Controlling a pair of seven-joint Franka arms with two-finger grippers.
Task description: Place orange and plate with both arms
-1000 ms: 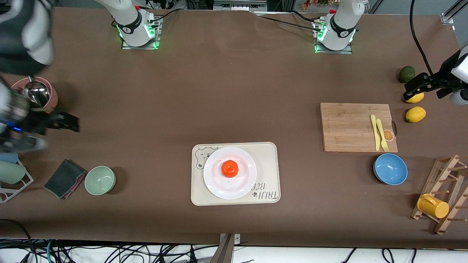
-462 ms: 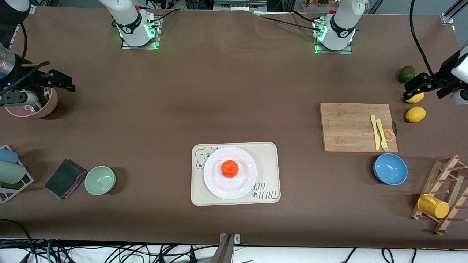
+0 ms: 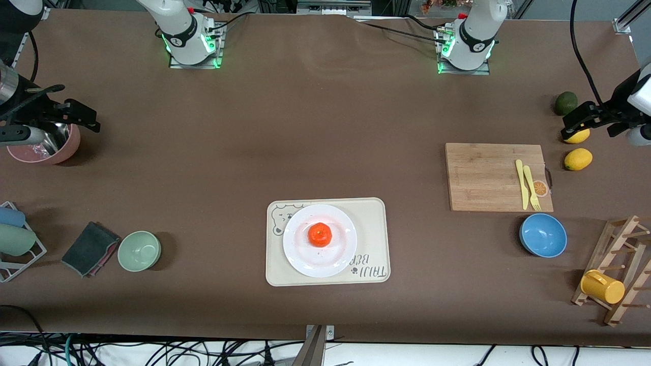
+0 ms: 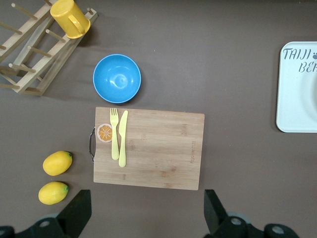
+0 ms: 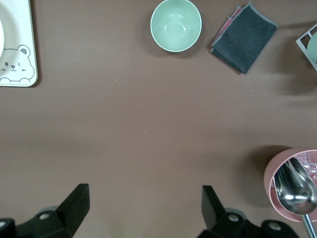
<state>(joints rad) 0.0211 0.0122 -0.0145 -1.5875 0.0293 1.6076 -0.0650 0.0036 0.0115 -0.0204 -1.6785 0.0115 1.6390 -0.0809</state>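
The small round red-orange orange (image 3: 320, 234) sits in the middle of the round white plate (image 3: 300, 254), which rests on the cream rectangular tray with a bear drawing (image 3: 374, 223) on the brown worktop (image 3: 315, 127). A pink cup (image 3: 61, 150) at the right arm's end holds a metal spoon (image 5: 295, 188). The right tool (image 5: 143, 203) hangs over it, fingers spread wide, empty. The left tool (image 4: 147, 210), also wide and empty, is over the yellow lemons (image 4: 57, 163) beside the wooden cutting board (image 3: 483, 175).
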